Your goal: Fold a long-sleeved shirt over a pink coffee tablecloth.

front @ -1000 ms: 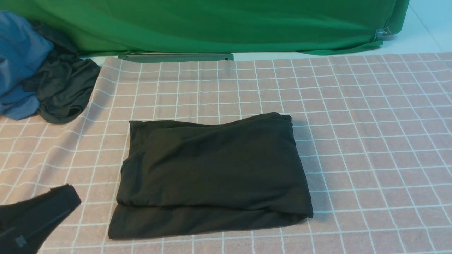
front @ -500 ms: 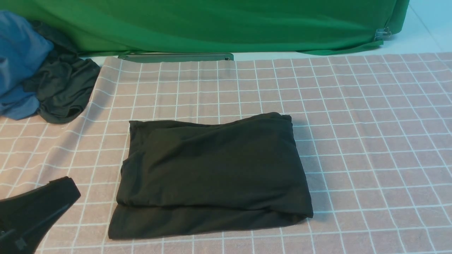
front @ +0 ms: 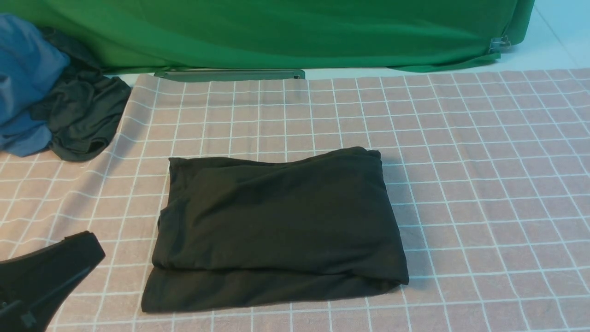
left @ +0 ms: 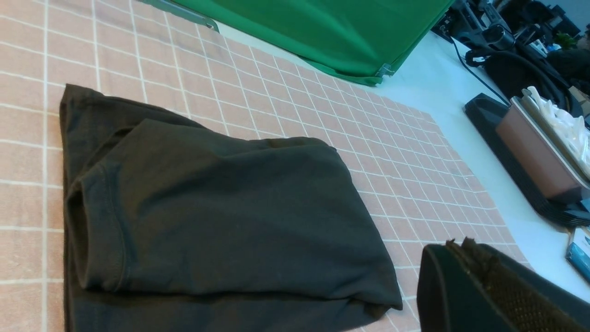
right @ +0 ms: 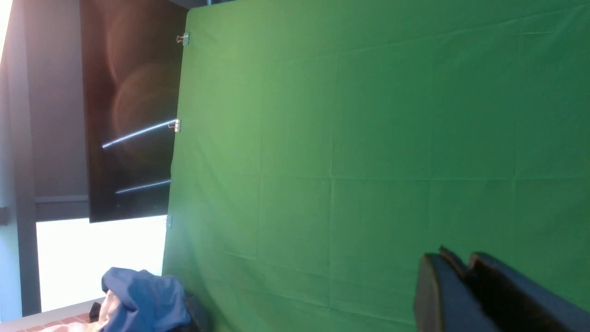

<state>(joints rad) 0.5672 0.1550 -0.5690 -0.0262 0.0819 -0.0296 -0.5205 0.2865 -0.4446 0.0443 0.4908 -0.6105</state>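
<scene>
The large black cotton long-sleeved shirt (front: 274, 228) lies folded at centre frame on the dusty-pink white-gridded tablecloth (front: 484, 184). The left tool (front: 44, 276), clenched and empty, has drawn back lower left; the right tool (right: 461, 276), raised, holds nothing, its gap unclear. Folding looks complete.

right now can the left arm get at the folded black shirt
Probably yes. The left gripper is raised over the pink tablecloth, just off the near-left side of the folded shirt, with only bare cloth between them. It is shut, so it would need to open first.
</scene>
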